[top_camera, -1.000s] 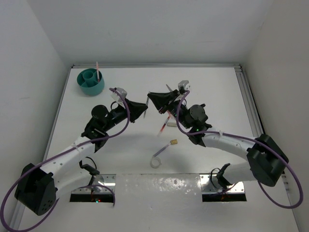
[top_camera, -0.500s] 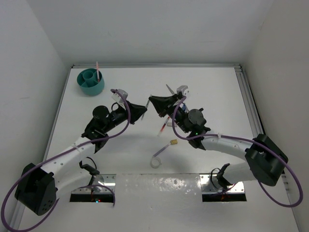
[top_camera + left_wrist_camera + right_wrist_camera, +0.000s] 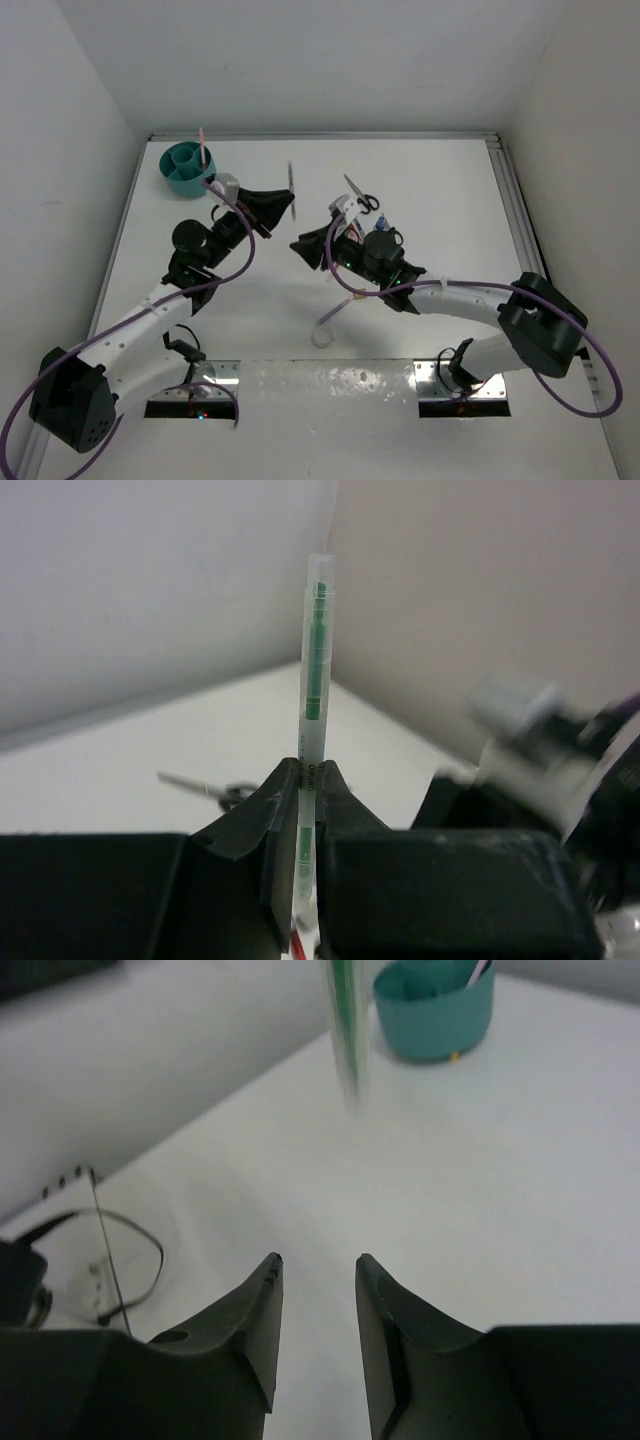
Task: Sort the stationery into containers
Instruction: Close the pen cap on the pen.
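**Handover moment.** We found the left gripper (image 3: 310, 780) clamped on a green-cored pen (image 3: 314, 670), whose barrel projected past the fingertips. It hung over the tabletop (image 3: 450, 200) near the teal organiser (image 3: 188, 172). The organiser stood in the far left corner with a pink pen (image 3: 202, 145) in one compartment. The right gripper (image 3: 318, 1270) showed narrowly parted jaws gripping nothing. Scissors (image 3: 362, 197) lay behind its arm, toward the far edge.

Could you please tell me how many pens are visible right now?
2. A pink pen stands in the teal cup at the far left; a green-cored pen is clamped in the left gripper. Others may lie hidden beneath the right arm.
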